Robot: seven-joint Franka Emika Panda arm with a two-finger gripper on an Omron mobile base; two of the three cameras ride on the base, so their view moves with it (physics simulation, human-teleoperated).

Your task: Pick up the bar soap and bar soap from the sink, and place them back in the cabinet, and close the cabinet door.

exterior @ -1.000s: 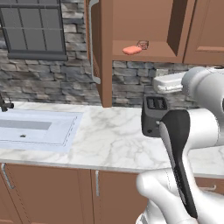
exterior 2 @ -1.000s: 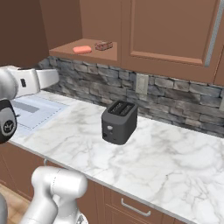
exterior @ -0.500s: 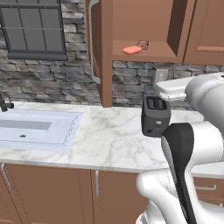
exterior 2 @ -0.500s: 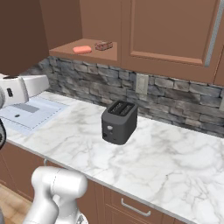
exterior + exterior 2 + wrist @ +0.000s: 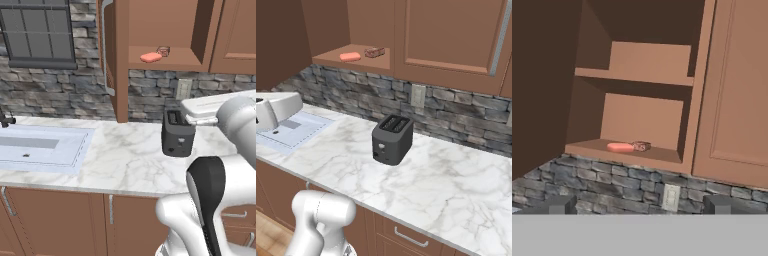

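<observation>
Hand view: soaps shelved above open tool.

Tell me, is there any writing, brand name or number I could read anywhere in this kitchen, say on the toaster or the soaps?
None that can be read.
The toaster has only a small pale dot on its front, no letters.
The orange soap and the brown soap on the cabinet shelf show no readable writing.
The wall outlet is unmarked.
</observation>
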